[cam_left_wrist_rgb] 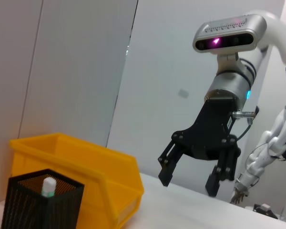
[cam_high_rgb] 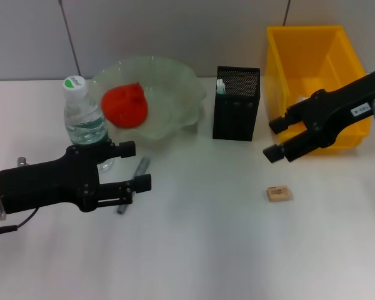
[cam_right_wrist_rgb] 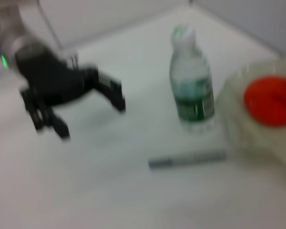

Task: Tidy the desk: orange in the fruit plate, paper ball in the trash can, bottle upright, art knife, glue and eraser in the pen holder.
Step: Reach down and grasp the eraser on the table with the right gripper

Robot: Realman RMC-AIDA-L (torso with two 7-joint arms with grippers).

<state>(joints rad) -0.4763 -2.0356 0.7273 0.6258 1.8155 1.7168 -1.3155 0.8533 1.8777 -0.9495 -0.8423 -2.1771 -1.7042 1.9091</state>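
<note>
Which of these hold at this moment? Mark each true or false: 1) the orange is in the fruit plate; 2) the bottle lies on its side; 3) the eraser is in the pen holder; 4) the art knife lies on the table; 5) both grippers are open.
1) True: the orange sits in the fruit plate.
2) False: the bottle stands upright.
3) False: the eraser lies on the table, in front of the pen holder.
4) True: the art knife lies near the left gripper.
5) True: the left gripper and right gripper are open, holding nothing.
</note>
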